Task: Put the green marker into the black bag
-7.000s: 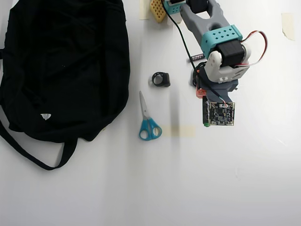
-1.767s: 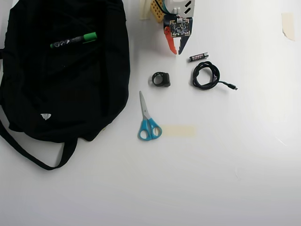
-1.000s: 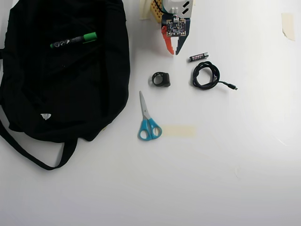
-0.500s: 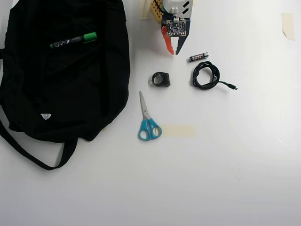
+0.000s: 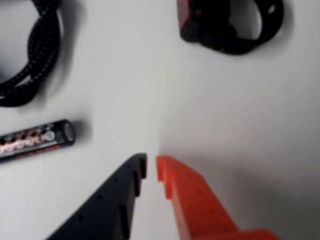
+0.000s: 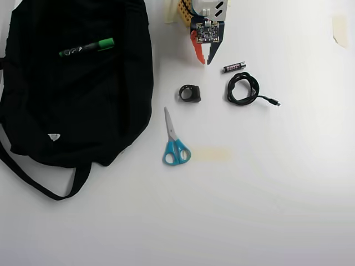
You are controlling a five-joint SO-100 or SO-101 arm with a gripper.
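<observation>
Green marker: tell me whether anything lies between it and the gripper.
Nothing visible does. The green marker lies on the black bag; only bare table and bag fabric separate it from the empty gripper.

No text could be read anywhere. The battery point(image 5: 35, 137) carried a red-and-white printed band in the wrist view, too blurred to make out. In the overhead view the black bag point(image 6: 72, 83) bore a small white tag point(image 6: 53, 136), and the green marker point(image 6: 87, 47) showed pale marks, all too small.
</observation>
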